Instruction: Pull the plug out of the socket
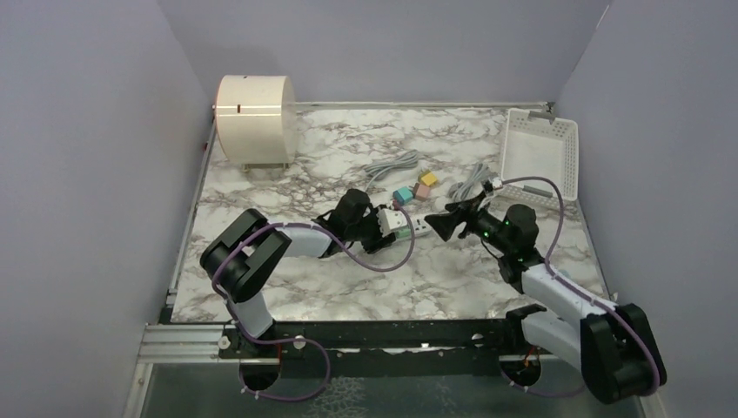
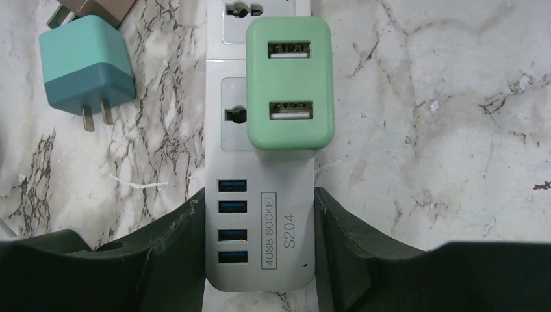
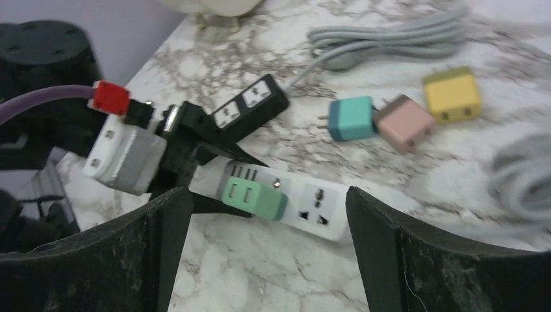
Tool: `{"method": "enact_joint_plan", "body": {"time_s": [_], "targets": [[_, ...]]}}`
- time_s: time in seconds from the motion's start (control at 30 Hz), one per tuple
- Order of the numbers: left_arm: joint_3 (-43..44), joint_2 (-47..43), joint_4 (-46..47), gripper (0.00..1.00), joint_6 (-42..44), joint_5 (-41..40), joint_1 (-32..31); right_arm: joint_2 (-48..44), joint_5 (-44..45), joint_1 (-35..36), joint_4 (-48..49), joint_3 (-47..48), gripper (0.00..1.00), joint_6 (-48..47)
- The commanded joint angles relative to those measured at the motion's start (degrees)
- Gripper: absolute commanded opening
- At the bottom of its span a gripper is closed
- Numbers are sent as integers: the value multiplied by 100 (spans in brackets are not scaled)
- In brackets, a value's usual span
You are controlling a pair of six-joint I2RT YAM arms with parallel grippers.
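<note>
A white power strip lies mid-table, marked "4USB SOCKET" in the left wrist view. A green plug with two USB ports sits in its socket; it also shows in the top view and the right wrist view. My left gripper is shut on the strip's USB end, one finger on each side. My right gripper is open and empty, just right of the strip in the top view, facing the plug.
A teal plug, a pink plug and a yellow plug lie loose behind the strip. Grey cables coil beyond them. A white basket leans at the back right, a cream cylinder at the back left.
</note>
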Motion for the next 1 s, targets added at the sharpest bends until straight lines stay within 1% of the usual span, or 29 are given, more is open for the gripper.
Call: {"method": "enact_joint_plan", "body": {"time_s": [0.0, 0.07, 0.13, 0.23, 0.33, 0.4, 0.5, 0.57, 0.63, 0.7, 0.83, 0.97], "targets": [[167, -63, -775, 0, 679, 1037, 83, 834, -1851, 226, 2736, -87, 92, -745], [259, -43, -1061, 0, 814, 1270, 100, 1304, -2328, 241, 3199, 5, 92, -939], [295, 1, -1223, 0, 921, 1480, 100, 1732, -2538, 241, 3702, 41, 91, -1067], [331, 25, -1412, 0, 1058, 1719, 100, 2061, -2893, 240, 3821, 128, 90, -1410], [317, -20, -1513, 0, 1166, 1889, 117, 2185, -3498, 250, 3893, 152, 87, -1587], [313, -60, -1582, 0, 1218, 1968, 119, 2249, -3636, 279, 3902, 147, 86, -1701], [385, -64, -1715, 0, 1244, 2005, 126, 2230, -3584, 448, 3466, 186, 85, -2136], [415, -65, -1772, 0, 1254, 1995, 126, 2121, -3309, 736, 2837, 205, 84, -2671], [406, -267, -1775, 0, 1254, 1976, 126, 2015, -2928, 1105, 2219, 195, 83, -3237], [406, -316, -1813, 0, 1227, 1969, 134, 2010, -2729, 1286, 2160, 82, 83, -3367], [277, -440, -1658, 0, 1153, 1927, 127, 2213, -2425, 1340, 2242, 0, 82, -3502], [269, -484, -1634, 0, 1132, 1878, 128, 2446, -2422, 1376, 2060, 100, 81, -3593]]}}
